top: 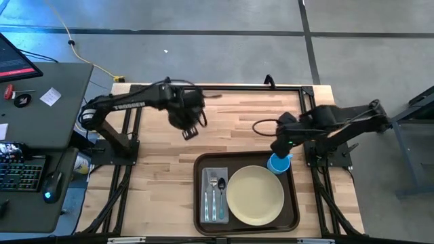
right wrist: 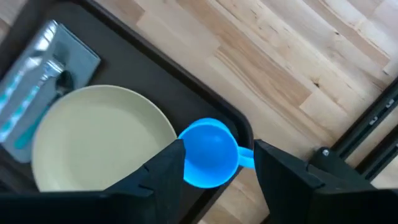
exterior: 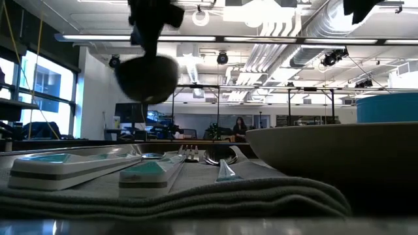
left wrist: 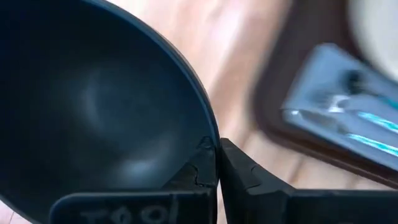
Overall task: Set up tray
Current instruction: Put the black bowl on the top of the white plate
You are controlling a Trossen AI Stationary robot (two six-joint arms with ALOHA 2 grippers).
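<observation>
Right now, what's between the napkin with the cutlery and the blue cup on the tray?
The pale yellow plate sits between the napkin and the blue cup on the tray; high view shows it.

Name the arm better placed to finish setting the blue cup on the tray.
Right. The right gripper is partly open high above the blue cup at the tray corner; the left gripper holds a black bowl above bare table.

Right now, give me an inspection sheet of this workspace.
Surface: wooden table, mostly bare.
Job's things: tray holds napkin, fork, spoon, plate, blue cup.
Clutter: nothing seen.
Grippers: left gripper shut on dark bowl, above the table; right gripper partly open high above the cup.
Cables: yellow cable on the floor.
Surroundings: desk, keyboard; distant person.
</observation>
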